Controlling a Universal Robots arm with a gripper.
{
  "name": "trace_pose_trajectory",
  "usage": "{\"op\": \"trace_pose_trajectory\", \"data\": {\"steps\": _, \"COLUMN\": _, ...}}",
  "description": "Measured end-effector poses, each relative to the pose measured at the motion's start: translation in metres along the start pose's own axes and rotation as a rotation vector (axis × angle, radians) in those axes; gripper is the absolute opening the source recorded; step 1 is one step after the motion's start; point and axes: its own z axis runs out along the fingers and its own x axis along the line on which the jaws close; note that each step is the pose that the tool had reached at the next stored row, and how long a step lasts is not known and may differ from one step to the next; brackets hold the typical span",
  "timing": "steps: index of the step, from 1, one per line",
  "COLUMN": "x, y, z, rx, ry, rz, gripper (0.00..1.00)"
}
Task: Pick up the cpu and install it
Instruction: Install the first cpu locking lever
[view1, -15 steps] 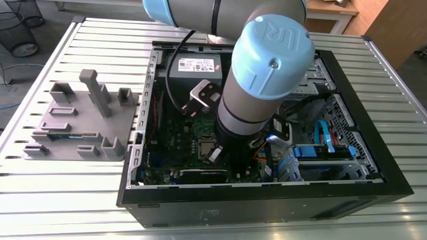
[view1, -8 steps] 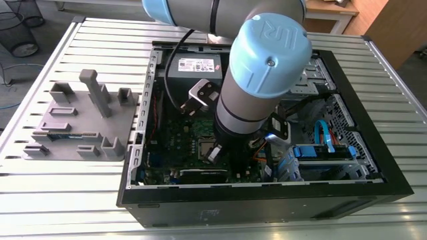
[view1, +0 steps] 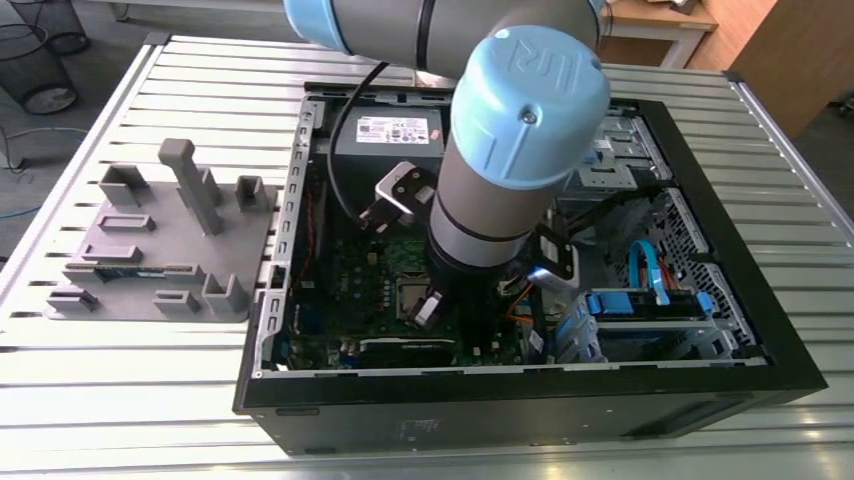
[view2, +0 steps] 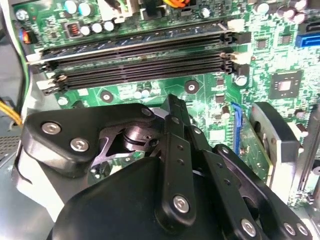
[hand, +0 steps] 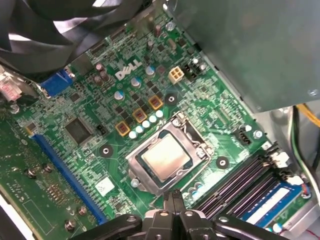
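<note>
The cpu (hand: 165, 159), a small square chip with a shiny silver top, lies flat inside the motherboard socket (hand: 200, 150), whose metal frame surrounds it. My gripper (hand: 173, 196) hovers just off one edge of the socket. Its black fingertips are pressed together and hold nothing. In the second wrist view the gripper (view2: 172, 102) points down at the green board, close to the black memory slots (view2: 140, 60). In the exterior view the gripper (view1: 430, 308) reaches down into the open computer case (view1: 534, 395), beside the socket (view1: 404, 290).
A grey tray (view1: 160, 240) with upright posts lies outside the case at the exterior view's left, with a green memory stick (view1: 127, 271) on it. Inside the case are a power supply (view1: 387, 135), a drive bay (view1: 647, 305) and cables. A long blue slot (hand: 65, 170) runs near the socket.
</note>
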Motion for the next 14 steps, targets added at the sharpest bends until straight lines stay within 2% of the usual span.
{"op": "trace_pose_trajectory", "data": {"steps": 2, "x": 0.0002, "y": -0.0001, "z": 0.0022, "rx": 0.0062, "ry": 0.0045, "rz": 0.0, "gripper": 0.11}}
{"op": "trace_pose_trajectory", "data": {"steps": 4, "x": 0.0004, "y": -0.0003, "z": 0.0048, "rx": 0.0105, "ry": 0.0058, "rz": 0.0, "gripper": 0.11}}
{"op": "trace_pose_trajectory", "data": {"steps": 6, "x": 0.0004, "y": -0.0004, "z": 0.0076, "rx": 0.0143, "ry": 0.0053, "rz": -0.001, "gripper": 0.11}}
{"op": "trace_pose_trajectory", "data": {"steps": 9, "x": -0.0001, "y": -0.0001, "z": 0.0102, "rx": 0.0195, "ry": 0.0016, "rz": -0.002, "gripper": 0.11}}
{"op": "trace_pose_trajectory", "data": {"steps": 14, "x": -0.0005, "y": 0.0002, "z": 0.0108, "rx": 0.021, "ry": 0.0, "rz": -0.004, "gripper": 0.11}}
